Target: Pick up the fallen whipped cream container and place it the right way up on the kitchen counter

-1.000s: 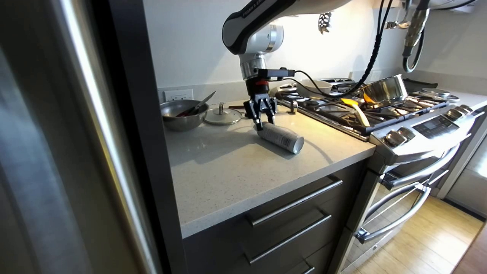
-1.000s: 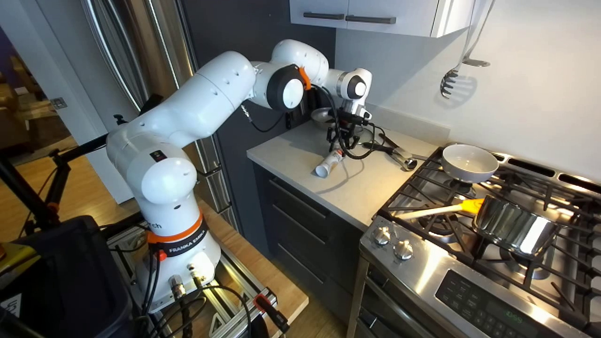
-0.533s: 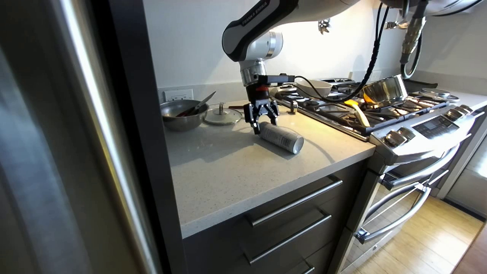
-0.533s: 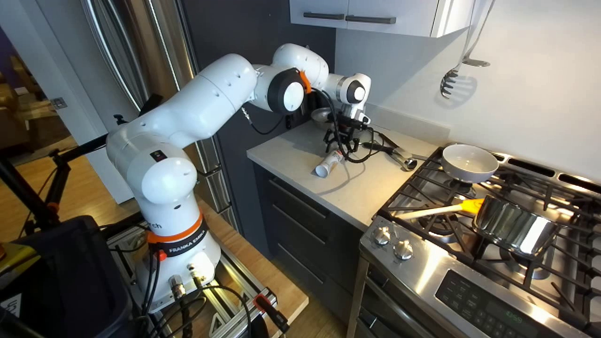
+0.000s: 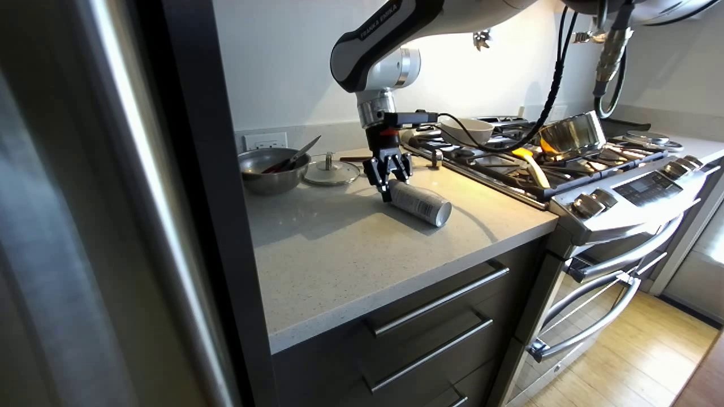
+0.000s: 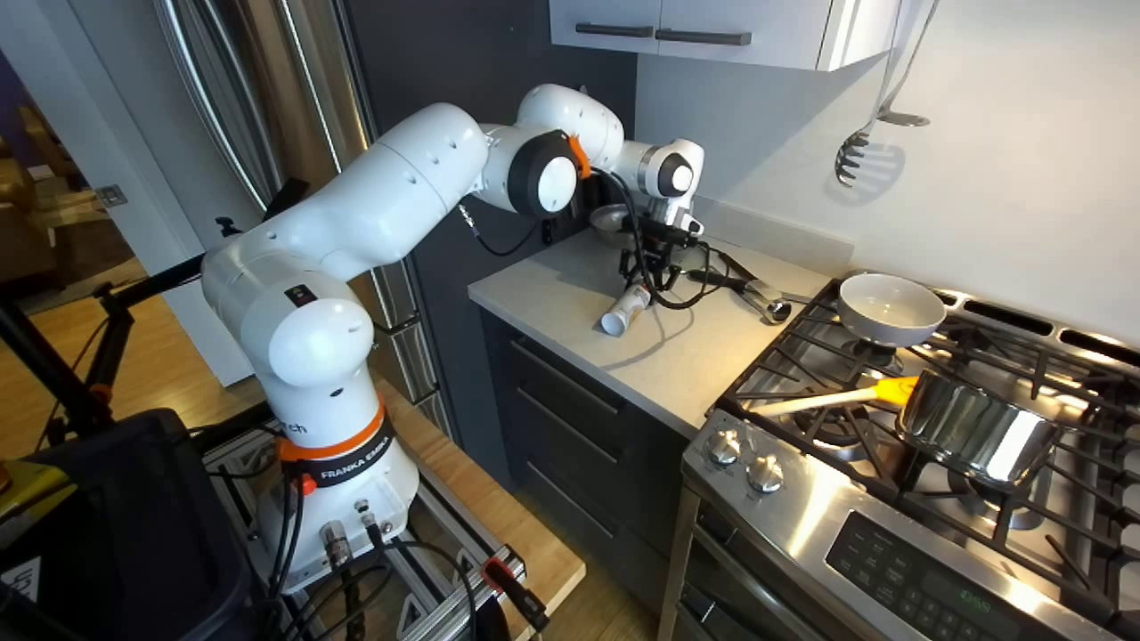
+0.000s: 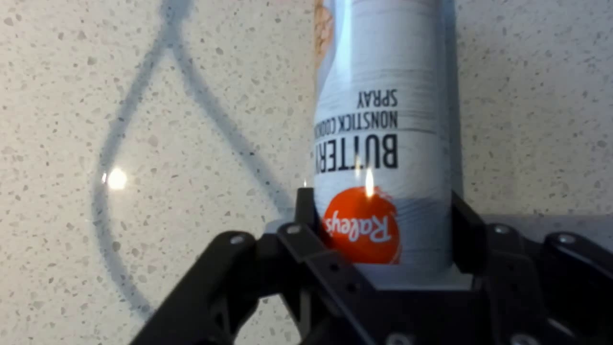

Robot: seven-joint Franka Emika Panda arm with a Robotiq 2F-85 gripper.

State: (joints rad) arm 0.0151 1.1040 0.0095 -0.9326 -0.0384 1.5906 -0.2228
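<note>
Lying on its side, the container (image 7: 383, 139) rests on the kitchen counter (image 5: 339, 254), with no clear gap beneath it. In an exterior view its base (image 5: 443, 215) faces near right, the cap end far left. Note: label (image 7: 357, 152) reads butter nonstick cooking spray, not whipped cream; taken as the task's item.

The gripper (image 7: 381, 208) points down over the container close to its cap end; fingers (image 7: 464, 220) meet both sides in the wrist view, no space seen at either contact. Judged clamped on the container; firmness cannot be read.

Progress: reach done, grasp apparently made. Remaining: lift, turn upright, set base down on the counter, let go. Probably well under half complete. With the hold near the top end, the base should have to swing down beneath the gripper; a slip during that turn is the likeliest fault.

Surroundings: metal bowl (image 5: 277, 183) and glass lid (image 5: 334, 174) at far left in an exterior view, gas stove (image 6: 802, 525) to the right in both exterior views
</note>
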